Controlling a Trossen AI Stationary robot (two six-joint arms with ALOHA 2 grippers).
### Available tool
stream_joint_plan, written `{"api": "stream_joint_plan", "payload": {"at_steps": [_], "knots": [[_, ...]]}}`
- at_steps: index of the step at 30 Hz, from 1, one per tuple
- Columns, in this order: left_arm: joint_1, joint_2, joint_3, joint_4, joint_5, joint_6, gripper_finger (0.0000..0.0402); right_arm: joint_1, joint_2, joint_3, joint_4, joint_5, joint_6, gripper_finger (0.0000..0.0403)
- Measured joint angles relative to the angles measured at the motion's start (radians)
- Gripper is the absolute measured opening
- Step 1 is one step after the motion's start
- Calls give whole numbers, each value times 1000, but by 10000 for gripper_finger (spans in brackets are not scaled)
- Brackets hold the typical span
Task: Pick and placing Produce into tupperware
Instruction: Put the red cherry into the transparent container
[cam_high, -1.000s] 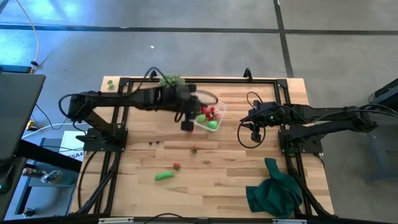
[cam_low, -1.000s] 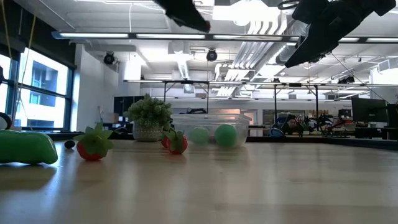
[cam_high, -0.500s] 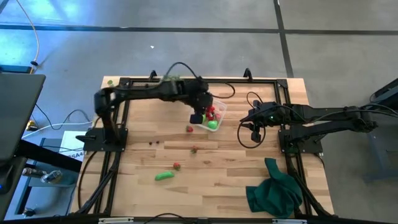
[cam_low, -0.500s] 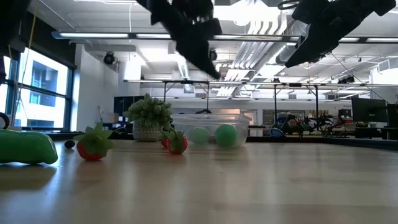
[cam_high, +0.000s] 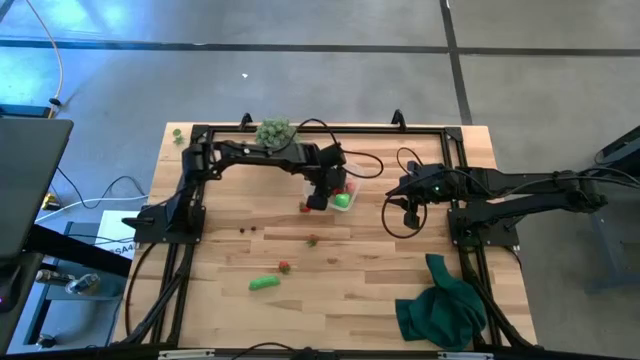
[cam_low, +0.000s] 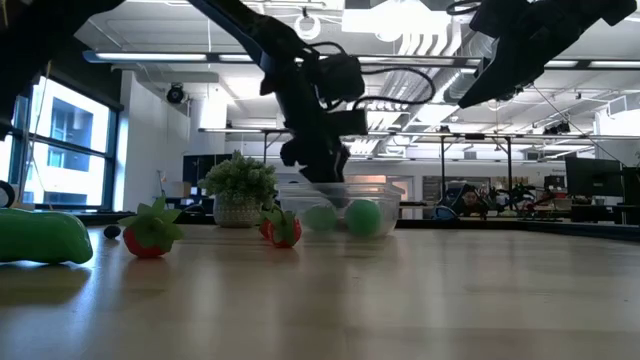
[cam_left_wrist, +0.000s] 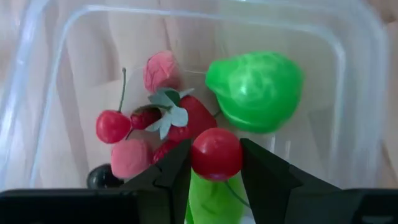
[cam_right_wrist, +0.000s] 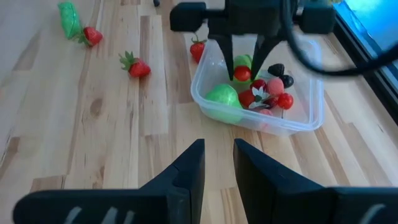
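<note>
The clear square tupperware (cam_high: 343, 188) (cam_right_wrist: 258, 93) (cam_left_wrist: 205, 12) stands on the table's far middle, holding red berries, a dark berry, a strawberry and bright green pieces (cam_left_wrist: 254, 91). My left gripper (cam_high: 320, 197) (cam_right_wrist: 242, 73) (cam_left_wrist: 216, 163) hangs over it, shut on a small red round berry. My right gripper (cam_high: 405, 205) (cam_right_wrist: 217, 168) hovers open to the right of the tupperware, touching nothing. Lying loose on the table are a green oblong piece (cam_high: 263, 283) (cam_low: 40, 238), strawberries (cam_high: 284, 266) (cam_high: 313, 240) (cam_high: 305, 207) and dark berries (cam_high: 247, 230). My left gripper pinches the small red round berry (cam_left_wrist: 216, 154) (cam_right_wrist: 242, 74) between its two fingertips. The fingers come from above, pointing down into the tupperware. The berry is lifted clear, just above the pieces lying inside.
A leafy green plant in a pale pot (cam_high: 273, 131) (cam_low: 240, 185) sits at the far edge, left of the tupperware. A dark green cloth (cam_high: 440, 305) lies crumpled at the near right corner. Black frame rails (cam_high: 190, 200) run along both sides. Bare wood spreads across the near middle.
My left gripper has swung from just left of the tupperware toward the right and come down, so that its fingers now reach into the container's opening. The right arm has kept still, and the loose produce has stayed in place.
</note>
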Motion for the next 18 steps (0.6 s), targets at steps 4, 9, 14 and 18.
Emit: {"api": "stream_joint_plan", "payload": {"at_steps": [4, 9, 14, 18], "knots": [[0, 21, 0, 6, -2, 11, 116, 0, 0, 0, 1, 0, 0, 75], [0, 22, 0, 4, -2, 20, 111, 0, 0, 0, 0, 0, 0, 75], [0, 21, 0, 9, 3, 20, 128, 0, 0, 0, 0, 0, 0, 75], [0, 21, 0, 10, 3, 16, 145, 0, 0, 0, 0, 0, 0, 75]]}}
